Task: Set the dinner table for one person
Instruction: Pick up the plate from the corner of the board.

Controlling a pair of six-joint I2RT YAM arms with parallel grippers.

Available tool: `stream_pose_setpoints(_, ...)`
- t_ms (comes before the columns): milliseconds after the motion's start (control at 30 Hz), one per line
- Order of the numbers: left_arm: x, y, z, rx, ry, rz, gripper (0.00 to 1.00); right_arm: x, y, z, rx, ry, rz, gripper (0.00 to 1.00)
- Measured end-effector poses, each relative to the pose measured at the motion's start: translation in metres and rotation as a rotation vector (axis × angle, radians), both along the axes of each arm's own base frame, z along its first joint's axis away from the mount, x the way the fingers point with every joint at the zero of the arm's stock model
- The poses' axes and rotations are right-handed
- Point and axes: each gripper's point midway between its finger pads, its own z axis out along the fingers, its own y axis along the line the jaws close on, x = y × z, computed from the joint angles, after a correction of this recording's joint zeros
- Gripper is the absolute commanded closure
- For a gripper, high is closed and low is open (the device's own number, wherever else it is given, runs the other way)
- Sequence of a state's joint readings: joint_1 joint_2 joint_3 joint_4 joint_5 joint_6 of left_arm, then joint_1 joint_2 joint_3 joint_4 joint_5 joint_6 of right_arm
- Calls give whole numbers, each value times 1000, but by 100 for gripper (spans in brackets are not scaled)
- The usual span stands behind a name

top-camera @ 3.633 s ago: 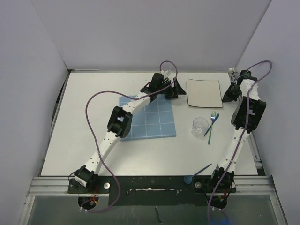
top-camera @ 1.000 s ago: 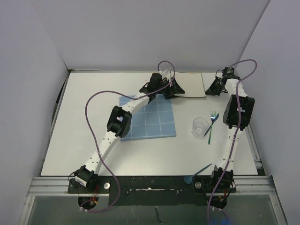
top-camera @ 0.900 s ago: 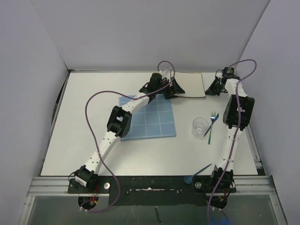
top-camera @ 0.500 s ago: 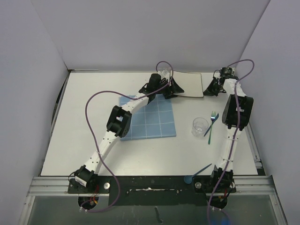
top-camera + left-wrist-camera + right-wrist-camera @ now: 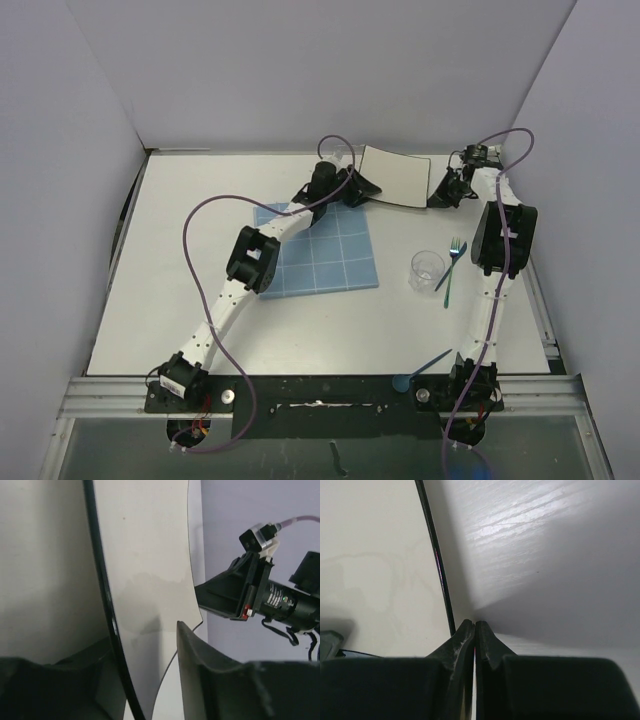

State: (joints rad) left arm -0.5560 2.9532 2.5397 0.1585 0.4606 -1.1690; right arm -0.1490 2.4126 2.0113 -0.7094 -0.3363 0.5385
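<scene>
The square white, dark-rimmed plate (image 5: 398, 178) lies askew at the back of the dinner table (image 5: 180, 260), between my two grippers. My left gripper (image 5: 358, 186) is at its left edge. In the left wrist view the plate's dark rim (image 5: 102, 575) runs between the fingers of the left gripper (image 5: 145, 635). The jaws stand partly closed, with a gap between the rim and the right finger (image 5: 192, 665). My right gripper (image 5: 437, 193) is nearly shut, pinching the plate. Its tips (image 5: 474, 622) touch the plate (image 5: 375, 555) at its right rim.
A blue grid placemat (image 5: 330, 255) lies under the left forearm. A clear cup (image 5: 426, 270) and a fork (image 5: 452, 268) sit in front of the plate on the right. A blue spoon (image 5: 425, 368) lies by the right arm's base. The back wall is close behind the plate.
The right gripper has pushed the plate leftward, and the plate has turned. The left gripper's jaws have narrowed round the plate's left rim and shifted slightly left.
</scene>
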Motion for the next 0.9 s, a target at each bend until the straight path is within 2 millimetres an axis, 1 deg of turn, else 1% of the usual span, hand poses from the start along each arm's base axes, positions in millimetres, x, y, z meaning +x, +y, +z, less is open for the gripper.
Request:
stream_pose_setpoints(33,2,2,-4,-5,6,8,85,-1,2,0,2,5,6,100)
stream_pose_setpoints(67,4,4,-8,-6,13,16,93,-2,3,0,3,7,8,100)
stream_pose_setpoints(100,5,5,-11,-5,19,24,100,-4,5,0,6,11,12,100)
stream_pose_setpoints(167,7,9,-16,-18,47,33,100,-5,5,0,3,14,14,100)
stream_pose_setpoints(200,7,9,-13,-30,32,22,100,-7,5,0,6,16,14,100)
stream_pose_setpoints(267,7,9,-12,-30,28,24,100,-8,6,-1,6,20,15,100)
stream_pose_setpoints(667,5,10,-17,-37,0,8,100,-20,9,-1,16,36,19,100)
stream_pose_setpoints(800,3,11,-15,-21,-35,-8,100,-23,10,-1,18,42,20,100)
stream_pose_setpoints(900,-3,13,-11,12,-55,-29,100,-29,13,-1,20,56,27,100)
